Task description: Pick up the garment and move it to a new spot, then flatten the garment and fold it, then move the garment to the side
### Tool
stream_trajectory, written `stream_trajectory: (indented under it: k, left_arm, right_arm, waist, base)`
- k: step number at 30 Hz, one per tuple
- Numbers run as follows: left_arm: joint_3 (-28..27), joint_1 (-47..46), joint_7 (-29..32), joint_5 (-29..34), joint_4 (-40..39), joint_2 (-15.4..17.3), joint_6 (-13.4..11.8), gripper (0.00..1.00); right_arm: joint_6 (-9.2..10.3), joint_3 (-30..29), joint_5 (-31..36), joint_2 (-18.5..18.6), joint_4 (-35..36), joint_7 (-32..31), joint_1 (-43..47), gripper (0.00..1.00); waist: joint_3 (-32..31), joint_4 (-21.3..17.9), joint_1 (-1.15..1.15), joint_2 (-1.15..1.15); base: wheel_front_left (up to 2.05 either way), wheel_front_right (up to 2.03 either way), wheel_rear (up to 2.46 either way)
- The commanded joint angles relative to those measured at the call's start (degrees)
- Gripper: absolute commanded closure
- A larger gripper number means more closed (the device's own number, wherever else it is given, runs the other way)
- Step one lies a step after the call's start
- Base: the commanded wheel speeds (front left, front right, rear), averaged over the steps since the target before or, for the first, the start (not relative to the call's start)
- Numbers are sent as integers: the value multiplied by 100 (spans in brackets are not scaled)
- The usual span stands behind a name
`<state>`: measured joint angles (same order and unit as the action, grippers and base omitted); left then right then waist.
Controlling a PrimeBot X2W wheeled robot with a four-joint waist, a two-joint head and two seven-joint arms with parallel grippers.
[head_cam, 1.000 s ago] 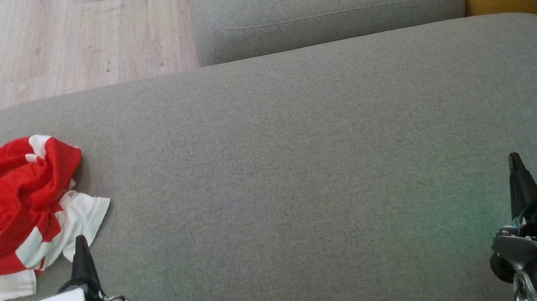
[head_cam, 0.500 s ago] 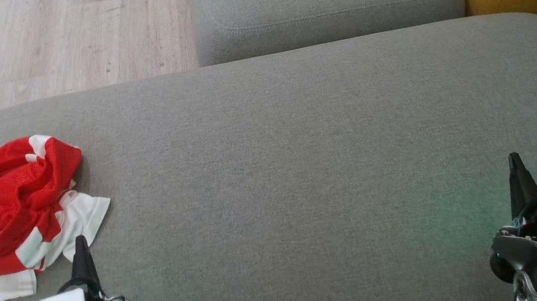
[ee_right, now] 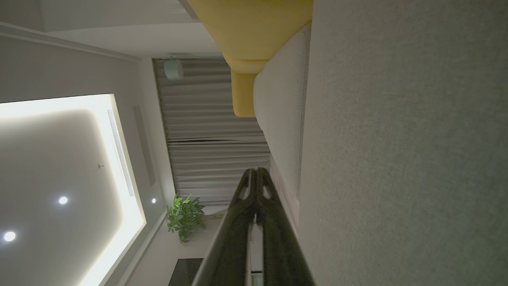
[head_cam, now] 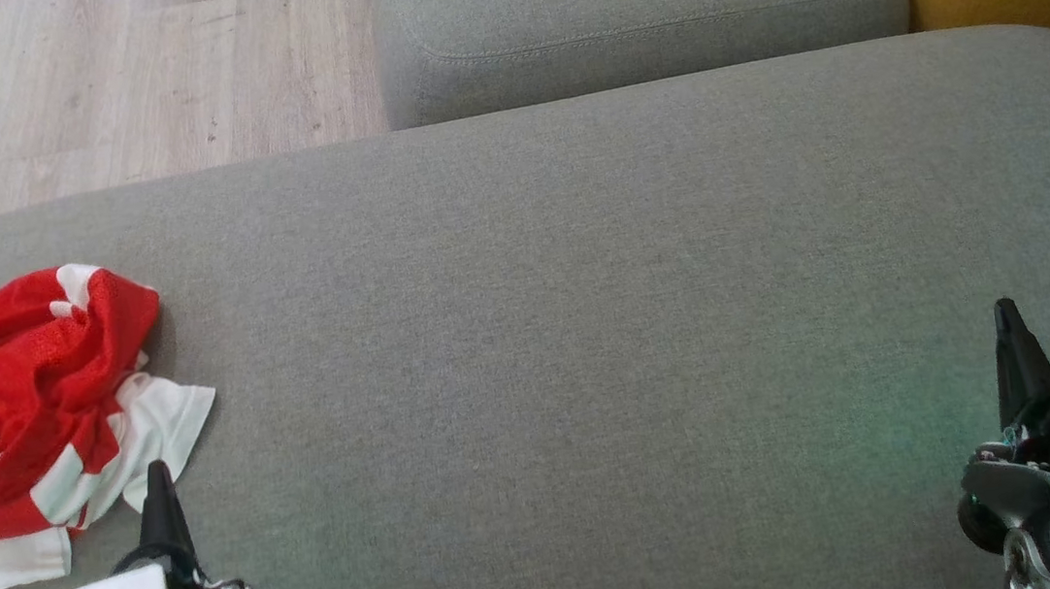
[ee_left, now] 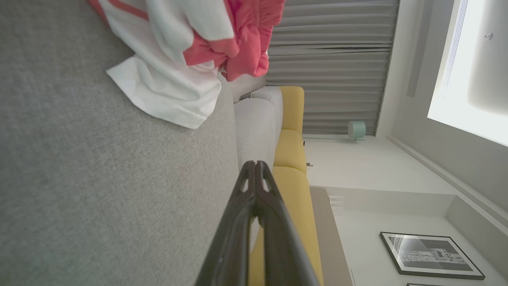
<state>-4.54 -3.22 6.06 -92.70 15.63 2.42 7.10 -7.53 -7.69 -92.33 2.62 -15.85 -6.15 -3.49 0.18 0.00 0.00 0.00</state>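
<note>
Grey sofa seat [head_cam: 587,327] spans the scene. A second grey cushion [head_cam: 632,10] sits beyond it on the far side, with wood floor [head_cam: 74,88] at far left. The red-and-white garment [head_cam: 20,406] lies crumpled in a heap at the seat's left edge, near side. It is possibly a jersey, but the folds hide its shape. Left fingers [head_cam: 159,499] are clenched together, empty, just beside the garment's white hem. Right fingers [head_cam: 1015,360] are clenched, empty, over bare seat at near right, well apart from the garment.

A broad grey fabric seat [head_cam: 585,308] carries a crumpled red-and-white garment [head_cam: 20,406], heaped at its left end, with a white flap lying flat on the cloth toward the middle.
</note>
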Motion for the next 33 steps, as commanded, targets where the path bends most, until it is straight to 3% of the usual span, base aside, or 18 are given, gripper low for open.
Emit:
stream_trajectory:
  k: [1,28,29,33]
  left_arm:
    - [-195,-296,41,51,-160,45,39,100]
    - [-195,-296,41,51,-160,45,39,100]
    - [2,3,-2,-1,21,-2,-5,0]
    - [48,122,-34,13,251,-22,-5,0]
  right_arm:
    - [4,119,14,26,183,-32,-269,100]
    - [4,119,14,26,183,-32,-269,100]
    - [0,2,-1,-2,-22,0,3,0]
    - [0,50,6,-16,-247,20,152,0]
  waist:
    - [0,0,0,0]
    - [0,0,0,0]
    - [0,0,0,0]
    - [-2,0,0,0]
  base:
    - [0,0,0]
    - [0,0,0]
    - [0,0,0]
    - [0,0,0]
